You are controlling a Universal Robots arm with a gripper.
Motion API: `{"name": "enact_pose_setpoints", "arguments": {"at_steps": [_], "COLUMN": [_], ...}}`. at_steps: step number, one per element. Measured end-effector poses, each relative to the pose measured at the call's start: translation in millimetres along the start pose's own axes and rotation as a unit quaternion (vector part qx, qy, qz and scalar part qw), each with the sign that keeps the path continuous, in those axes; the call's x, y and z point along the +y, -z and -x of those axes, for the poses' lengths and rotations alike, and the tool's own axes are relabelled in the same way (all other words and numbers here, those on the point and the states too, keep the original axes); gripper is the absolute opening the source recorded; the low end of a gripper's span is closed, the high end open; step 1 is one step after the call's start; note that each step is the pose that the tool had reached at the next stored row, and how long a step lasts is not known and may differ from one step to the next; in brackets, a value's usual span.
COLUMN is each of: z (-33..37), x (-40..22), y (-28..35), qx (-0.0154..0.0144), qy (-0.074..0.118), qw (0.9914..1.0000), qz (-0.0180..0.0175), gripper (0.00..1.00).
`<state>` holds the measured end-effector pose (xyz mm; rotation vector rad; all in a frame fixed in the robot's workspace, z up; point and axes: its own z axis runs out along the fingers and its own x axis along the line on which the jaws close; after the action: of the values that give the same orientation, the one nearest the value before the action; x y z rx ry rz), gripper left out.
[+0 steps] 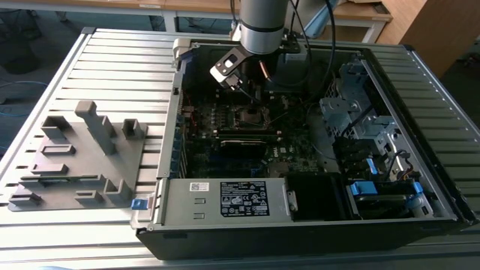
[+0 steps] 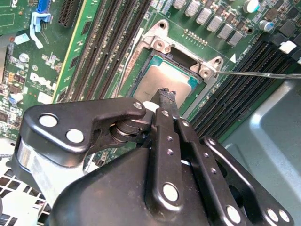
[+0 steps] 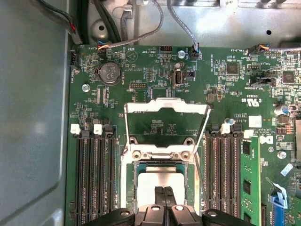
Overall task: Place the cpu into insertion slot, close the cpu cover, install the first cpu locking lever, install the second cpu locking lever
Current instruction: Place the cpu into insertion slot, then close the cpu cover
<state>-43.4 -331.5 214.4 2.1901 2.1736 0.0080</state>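
The cpu (image 3: 162, 178), a grey metal square, lies flat in the insertion slot (image 3: 139, 175) on the green board. The cpu cover (image 3: 167, 104), a silver frame with a cut-out middle, stands swung up off the slot on its hinge. My gripper (image 3: 164, 192) is shut with nothing between its fingers, and its tips hover at the cpu's edge. In the second wrist view the gripper (image 2: 165, 94) tips sit right over the cpu (image 2: 162, 77), and a thin wire locking lever (image 2: 258, 74) sticks out sideways, unlatched. In the exterior view the gripper (image 1: 238, 84) hangs just above the slot (image 1: 251, 115).
Black memory slots (image 3: 94, 179) flank the socket on both sides, with a green memory module (image 3: 249, 183) seated beside them. Cables (image 3: 183, 23) run along the case wall past the board's edge. A grey fixture block (image 1: 78, 157) sits on the table outside the case (image 1: 172, 163).
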Motion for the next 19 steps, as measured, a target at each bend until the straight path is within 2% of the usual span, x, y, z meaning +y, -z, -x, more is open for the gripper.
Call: {"name": "enact_pose_setpoints", "arguments": {"at_steps": [19], "z": [0.2], "x": [0.3], "y": [5.9], "qx": [0.0002], "qy": [0.0], "qw": [1.0], "qz": [0.0], "gripper": [0.11]}}
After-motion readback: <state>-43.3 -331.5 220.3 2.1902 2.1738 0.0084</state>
